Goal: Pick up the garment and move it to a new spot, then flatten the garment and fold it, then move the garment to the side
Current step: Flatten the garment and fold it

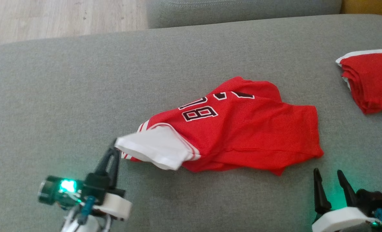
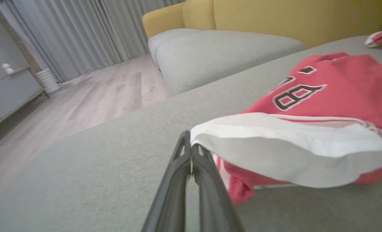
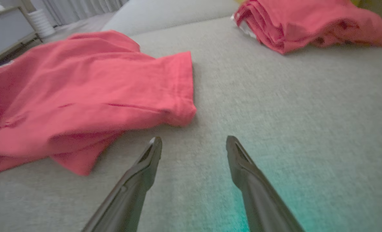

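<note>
The garment (image 1: 242,135) lies on the cushion (image 1: 81,80), one sleeve (image 1: 152,149) corner caught at the tips of the jaws of the left gripper (image 1: 115,146), its body beyond them to the right. Its hem lies ahead and left of the jaws of the right gripper (image 1: 328,172); a folded pile (image 1: 371,80) sits farther ahead, rightward.

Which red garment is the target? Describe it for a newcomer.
On the grey sofa, near the middle, lies a crumpled red jersey. Unlike the folded red pile at far right, it shows a black number and a white sleeve.
</note>
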